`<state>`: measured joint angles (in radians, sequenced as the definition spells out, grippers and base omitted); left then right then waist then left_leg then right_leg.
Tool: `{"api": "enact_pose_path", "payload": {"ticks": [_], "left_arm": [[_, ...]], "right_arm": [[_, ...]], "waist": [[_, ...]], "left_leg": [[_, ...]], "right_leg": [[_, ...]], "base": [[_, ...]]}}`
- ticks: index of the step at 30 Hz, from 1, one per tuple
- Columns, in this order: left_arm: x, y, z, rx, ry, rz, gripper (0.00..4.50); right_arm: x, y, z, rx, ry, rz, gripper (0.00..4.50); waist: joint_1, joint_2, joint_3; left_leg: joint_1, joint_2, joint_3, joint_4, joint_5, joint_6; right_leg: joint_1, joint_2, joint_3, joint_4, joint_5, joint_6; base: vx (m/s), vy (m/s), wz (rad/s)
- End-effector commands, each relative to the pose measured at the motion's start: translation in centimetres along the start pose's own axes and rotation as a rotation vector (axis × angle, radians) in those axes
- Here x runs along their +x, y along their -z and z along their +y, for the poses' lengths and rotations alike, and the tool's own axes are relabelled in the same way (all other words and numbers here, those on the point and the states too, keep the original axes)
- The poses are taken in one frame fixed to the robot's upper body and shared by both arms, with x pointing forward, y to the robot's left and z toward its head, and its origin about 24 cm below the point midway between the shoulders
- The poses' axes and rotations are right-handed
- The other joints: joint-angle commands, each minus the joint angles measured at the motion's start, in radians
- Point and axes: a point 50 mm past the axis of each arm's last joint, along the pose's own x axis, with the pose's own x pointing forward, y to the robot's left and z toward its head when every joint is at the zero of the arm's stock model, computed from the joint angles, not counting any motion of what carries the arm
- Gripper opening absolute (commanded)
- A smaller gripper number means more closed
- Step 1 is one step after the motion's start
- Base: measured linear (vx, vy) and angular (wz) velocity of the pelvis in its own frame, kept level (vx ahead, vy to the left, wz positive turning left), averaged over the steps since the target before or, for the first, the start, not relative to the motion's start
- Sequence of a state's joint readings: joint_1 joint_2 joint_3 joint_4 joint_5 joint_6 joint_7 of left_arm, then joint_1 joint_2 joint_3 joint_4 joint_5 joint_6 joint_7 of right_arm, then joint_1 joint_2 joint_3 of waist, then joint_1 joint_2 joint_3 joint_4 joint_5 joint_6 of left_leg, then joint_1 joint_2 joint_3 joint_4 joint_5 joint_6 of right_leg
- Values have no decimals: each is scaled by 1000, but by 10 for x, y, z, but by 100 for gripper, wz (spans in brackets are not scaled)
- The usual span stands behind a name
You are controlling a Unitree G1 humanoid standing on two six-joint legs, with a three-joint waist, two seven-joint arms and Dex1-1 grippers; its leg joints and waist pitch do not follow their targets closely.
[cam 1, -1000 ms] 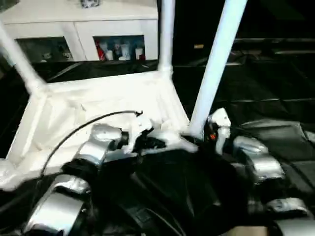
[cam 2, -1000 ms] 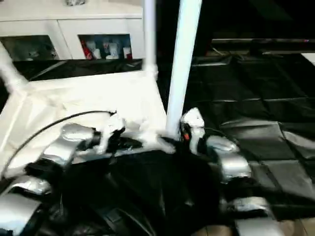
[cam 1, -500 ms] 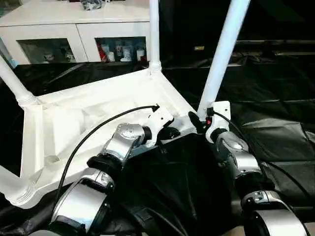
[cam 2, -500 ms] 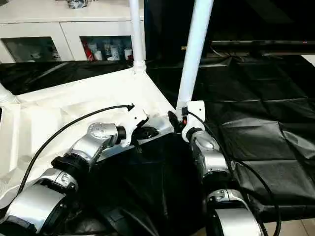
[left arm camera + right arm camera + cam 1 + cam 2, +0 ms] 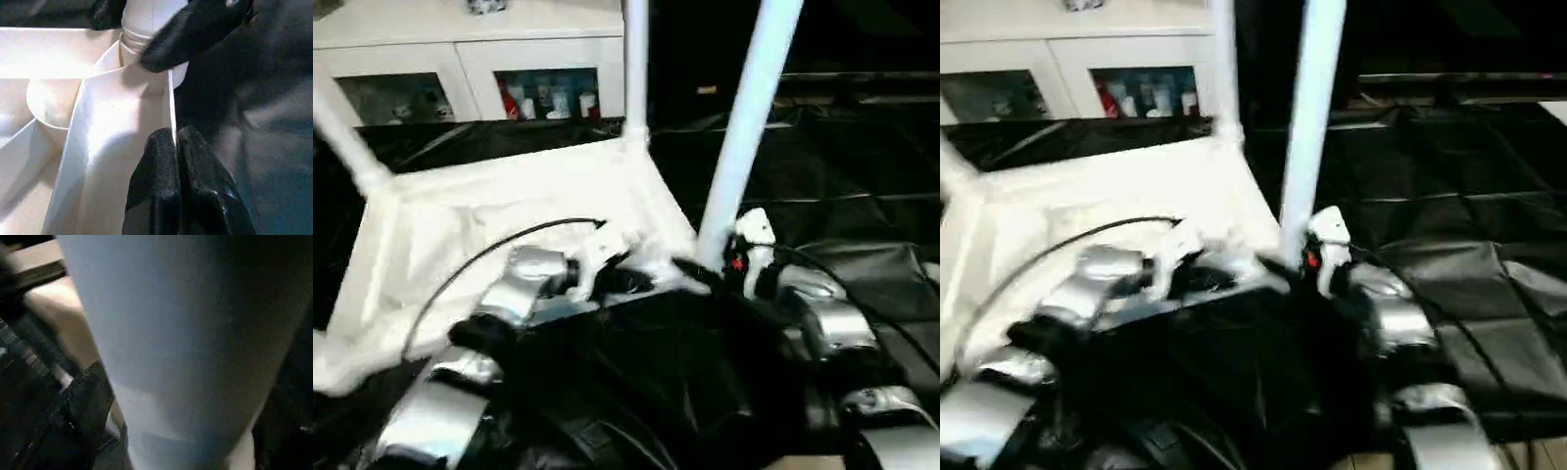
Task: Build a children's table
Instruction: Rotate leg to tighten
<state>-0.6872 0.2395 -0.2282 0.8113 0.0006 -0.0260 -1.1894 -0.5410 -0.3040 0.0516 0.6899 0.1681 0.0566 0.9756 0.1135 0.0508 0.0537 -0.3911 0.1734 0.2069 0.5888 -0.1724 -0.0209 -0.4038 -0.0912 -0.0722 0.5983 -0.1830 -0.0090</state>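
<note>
— Well, how is the children's table (image 5: 499,206) found?

— All white, laid upside down on black sheeting (image 5: 842,166), rimmed underside upward. Its long axis is seen running from the near left toward the far right. Round legs are seen pointing up from the corners; the nearest leg (image 5: 744,117) leans slightly rightward.

— And the arms?

— Both silver forearms are reached forward to that near corner. The left gripper (image 5: 175,147) is pinched closed on the table's thin rim wall. The right gripper (image 5: 720,277) is set about the leg's base, a black finger (image 5: 85,404) alongside it; whether a grip is held cannot be told.

— Beyond?

— A white cabinet (image 5: 470,59) is noted behind.
</note>
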Motion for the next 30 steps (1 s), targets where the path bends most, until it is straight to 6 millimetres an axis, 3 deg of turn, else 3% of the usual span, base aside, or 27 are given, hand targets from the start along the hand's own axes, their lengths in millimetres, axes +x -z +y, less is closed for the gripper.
{"api": "enact_pose_path", "payload": {"ticks": [1, 4, 6, 13, 19, 22, 26, 30], "left_arm": [[6, -1, -10, 24, 100, 0, 0], [-3, 4, -12, 12, 133, 7, 0], [-7, 5, -13, 8, 148, 8, 0], [-13, 8, -15, -1, 159, 10, 0], [-8, 7, -14, -9, 122, -2, 0], [2, 4, -8, -20, 27, -9, 0], [18, -3, -2, -36, -88, -28, 0], [39, -13, 3, -69, -224, -45, 0]], "right_arm": [[1, -4, 6, -25, -90, 20, 377], [-8, -5, 3, -44, -151, 55, 377], [-12, -6, 2, -45, -174, 67, 377], [-15, -8, 3, -30, -202, 58, 332], [-9, 3, 12, 0, -188, 57, 288], [-1, 12, 4, 16, 25, 51, 274], [5, 21, -4, 94, 258, 37, 268], [14, 32, -10, 219, 533, 27, 267]], "waist": [[5, -17, -68], [4, -15, -66], [3, -17, -64], [3, -19, -66], [2, -19, -62], [-5, -16, -56], [-14, -18, -50], [-19, -15, -50]], "left_leg": [[21, 69, -31, -65, -196, 103], [25, 72, -32, -70, -225, 72], [25, 70, -31, -70, -228, 68], [21, 68, -31, -65, -180, 84], [23, 69, -31, -69, -201, 75], [26, 67, -33, -75, -253, 38], [34, 63, -39, -82, -320, 0], [40, 63, -40, -85, -334, -13]], "right_leg": [[48, -77, 43, -60, -151, -266], [46, -76, 45, -64, -210, -254], [44, -76, 47, -64, -205, -255], [46, -76, 46, -58, -154, -263], [43, -76, 47, -65, -203, -250], [36, -78, 48, -74, -284, -235], [34, -80, 50, -92, -416, -190], [28, -78, 52, -96, -412, -181]], "base": [[0, 0, 0], [0, 0, 0], [0, 0, 0], [0, 0, 0], [0, 0, 0], [0, 0, 0], [0, 0, 0], [0, 0, 0]]}}
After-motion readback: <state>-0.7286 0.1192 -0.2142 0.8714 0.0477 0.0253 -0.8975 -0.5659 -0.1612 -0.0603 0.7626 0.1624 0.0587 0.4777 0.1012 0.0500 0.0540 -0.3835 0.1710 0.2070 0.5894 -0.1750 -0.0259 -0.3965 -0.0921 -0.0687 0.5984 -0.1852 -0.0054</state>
